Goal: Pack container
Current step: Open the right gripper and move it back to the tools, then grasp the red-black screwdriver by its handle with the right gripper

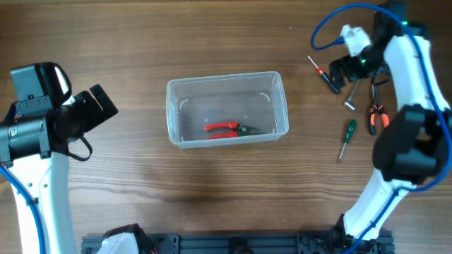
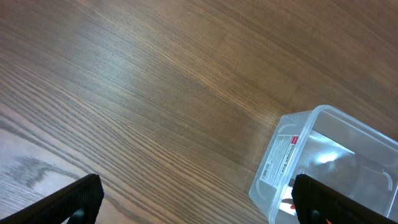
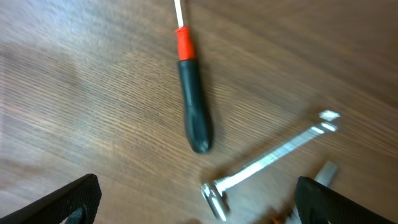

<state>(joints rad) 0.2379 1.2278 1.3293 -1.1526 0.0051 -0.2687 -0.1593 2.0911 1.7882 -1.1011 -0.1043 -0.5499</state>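
Note:
The clear plastic container (image 1: pixel 226 76) stands at the table's middle with red-handled pliers (image 1: pixel 229 128) lying inside. Its labelled corner shows in the left wrist view (image 2: pixel 311 146). My left gripper (image 1: pixel 99 107) is open and empty, left of the container and apart from it; its fingers (image 2: pixel 199 208) spread wide over bare wood. My right gripper (image 1: pixel 339 74) is open and empty at the far right, hovering over loose tools. In its wrist view the fingers (image 3: pixel 199 205) straddle a silver ratchet (image 3: pixel 267 165), with a black-and-red screwdriver (image 3: pixel 194 106) just beyond.
Right of the container lie the black-and-red screwdriver (image 1: pixel 321 73), the silver ratchet (image 1: pixel 352 97), orange-handled pliers (image 1: pixel 376 116) and a green-handled screwdriver (image 1: pixel 347 135). A blue cable loops over the right arm.

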